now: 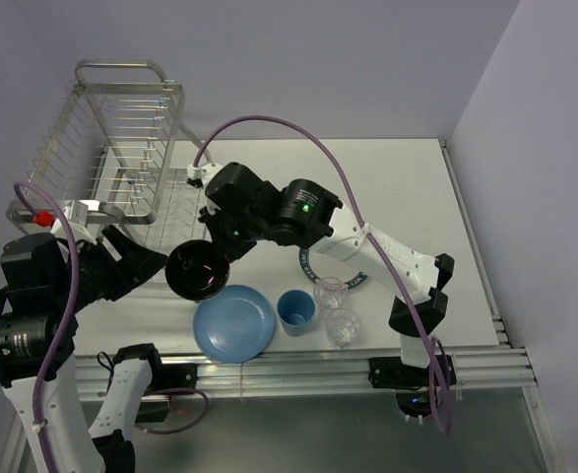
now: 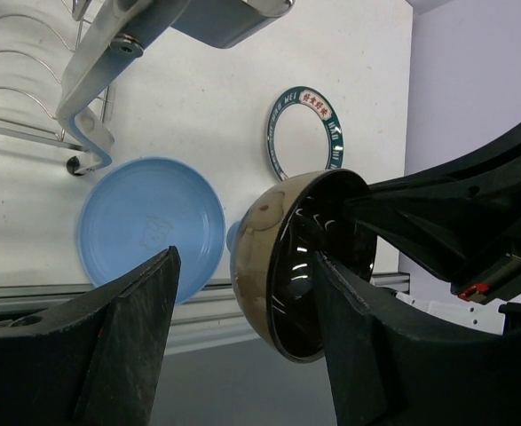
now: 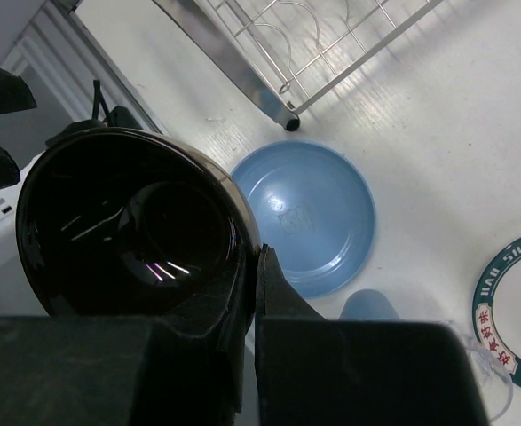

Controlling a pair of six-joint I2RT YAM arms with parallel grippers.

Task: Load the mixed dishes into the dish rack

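Top external view: the small black bowl (image 1: 198, 271) is clamped by its rim in the right gripper (image 1: 220, 253), between dish rack (image 1: 131, 90) and light-blue plate (image 1: 233, 322); the left gripper (image 1: 154, 266) is seen spread apart beside it.

White table (image 1: 417, 197), on which are set: a wire dish rack (image 1: 111, 148) at far left; a light-blue plate (image 1: 233, 322) near the front edge; a light-blue cup (image 1: 295, 310) beside it; two clear glasses (image 1: 330, 292) (image 1: 343, 326); a white plate with a dark-blue lettered rim (image 2: 303, 133).

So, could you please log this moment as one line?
right gripper: shut on small black bowl rim | left gripper: open, straddling bowl | dish rack: bowl not in it
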